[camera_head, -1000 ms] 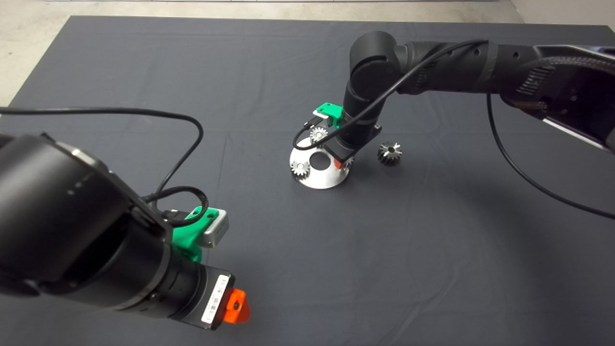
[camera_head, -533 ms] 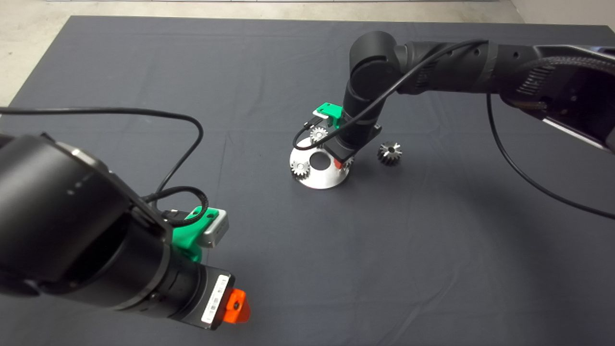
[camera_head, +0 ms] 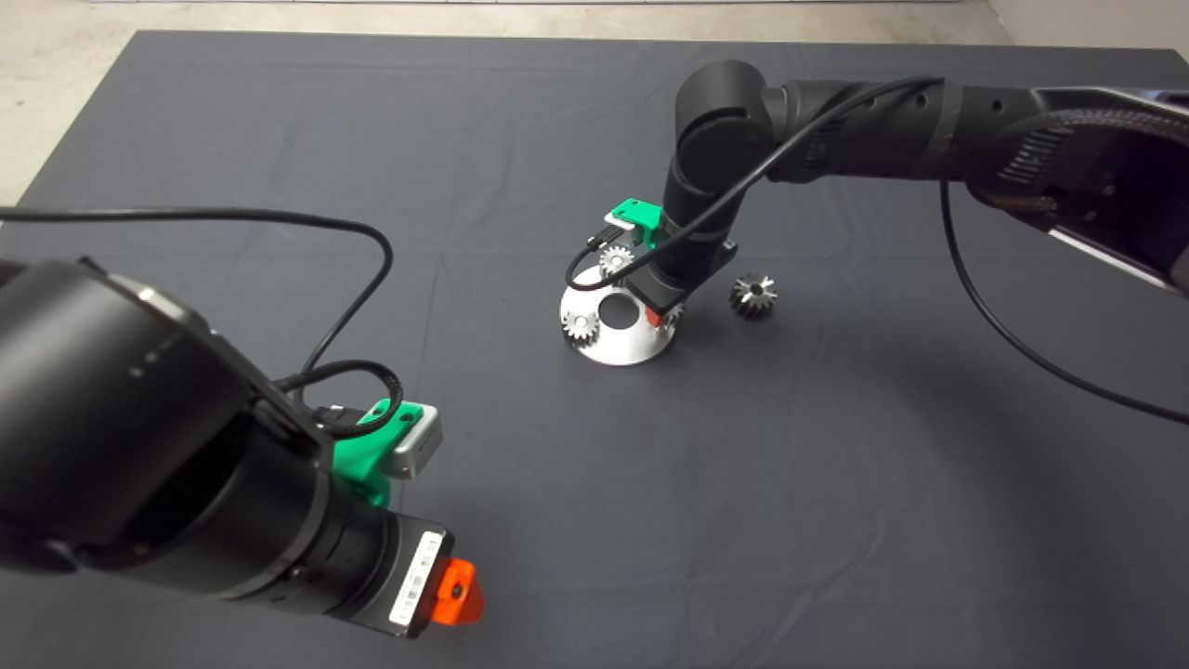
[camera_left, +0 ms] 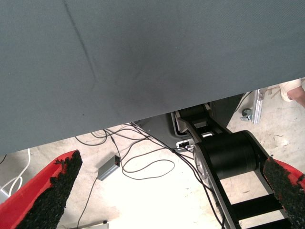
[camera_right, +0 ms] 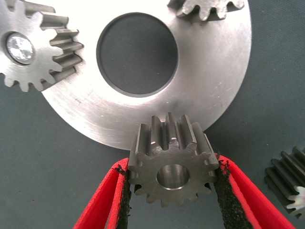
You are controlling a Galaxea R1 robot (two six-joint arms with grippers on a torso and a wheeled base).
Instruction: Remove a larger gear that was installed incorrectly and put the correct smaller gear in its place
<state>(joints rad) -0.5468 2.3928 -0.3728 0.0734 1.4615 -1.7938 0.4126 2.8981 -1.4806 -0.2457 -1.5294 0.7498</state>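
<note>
Gripping the smaller gear (camera_right: 170, 165) between its pads, the right pincer (camera_right: 171, 191) hovers at the plate's (camera_right: 209, 90) edge.

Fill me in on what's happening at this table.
The right gripper has its fingers shut on the smaller gear at the edge of the round steel plate, which carries two other spur gears. The larger gear lies on the mat beside the plate. The left gripper waits, open, near the table's front edge.
</note>
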